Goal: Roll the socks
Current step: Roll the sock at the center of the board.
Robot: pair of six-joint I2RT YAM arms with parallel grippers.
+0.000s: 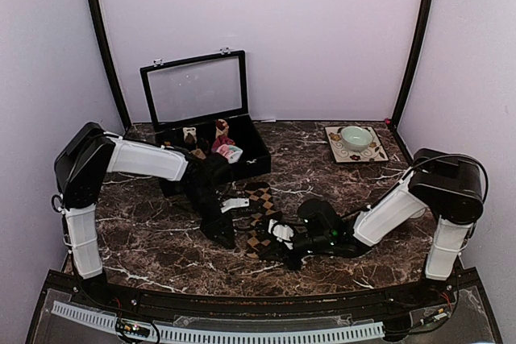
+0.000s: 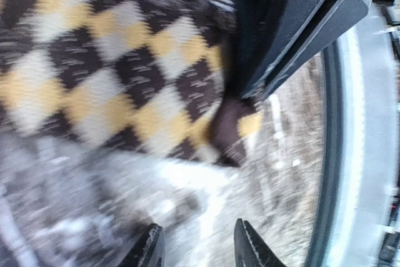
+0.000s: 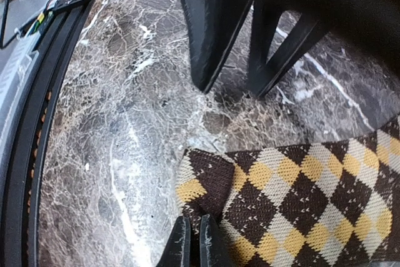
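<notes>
The dark brown sock (image 3: 300, 186) with tan and cream diamond checks lies flat on the marble table (image 3: 125, 123); it also shows in the top view (image 1: 260, 199) and, blurred, in the left wrist view (image 2: 106, 73). My right gripper (image 3: 195, 243) is shut on the sock's folded end, and in the top view that gripper (image 1: 270, 239) sits at the sock's near end. Just left of it, my left gripper (image 2: 197, 248) hangs open over bare marble with nothing between its fingers (image 3: 206, 42). A pink and mint sock (image 1: 229, 151) lies in the black box.
A black box (image 1: 256, 151) with its clear lid (image 1: 196, 86) raised stands at the back left and holds small sock bundles. A green bowl (image 1: 355, 136) rests on a patterned tile (image 1: 376, 153) at the back right. The table's black rail (image 3: 25, 154) runs along the near edge.
</notes>
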